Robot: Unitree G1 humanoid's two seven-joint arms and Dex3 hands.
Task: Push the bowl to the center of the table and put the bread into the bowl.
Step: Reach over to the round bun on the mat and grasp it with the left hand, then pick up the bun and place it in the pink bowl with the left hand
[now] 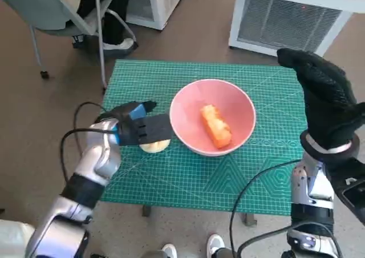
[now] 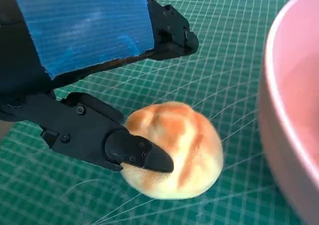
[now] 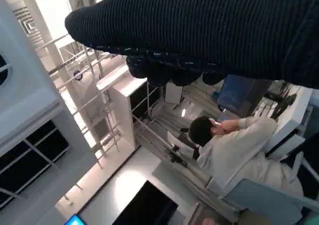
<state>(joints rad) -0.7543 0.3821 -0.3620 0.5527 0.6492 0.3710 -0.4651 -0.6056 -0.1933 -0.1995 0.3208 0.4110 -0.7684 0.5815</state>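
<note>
pink bowl (image 1: 213,116) sits near the middle of the green cutting mat (image 1: 188,172) on the table, with an orange bread piece (image 1: 216,125) lying inside it. left hand (image 1: 137,128) is low on the mat just beside the bowl, fingers (image 2: 139,153) touching a round bread roll (image 2: 174,148) that rests on the mat, not lifted, fingers apart and not closed around it. right hand (image 1: 324,95) is raised off the table's right edge, holding nothing, fingers look extended; a seated person (image 3: 239,148) shows in the right wrist view.

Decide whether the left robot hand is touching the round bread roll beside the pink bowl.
Touching. The left wrist view shows a black fingertip of the left robot hand pressed against the side of the bread roll, no gap between them.
</note>
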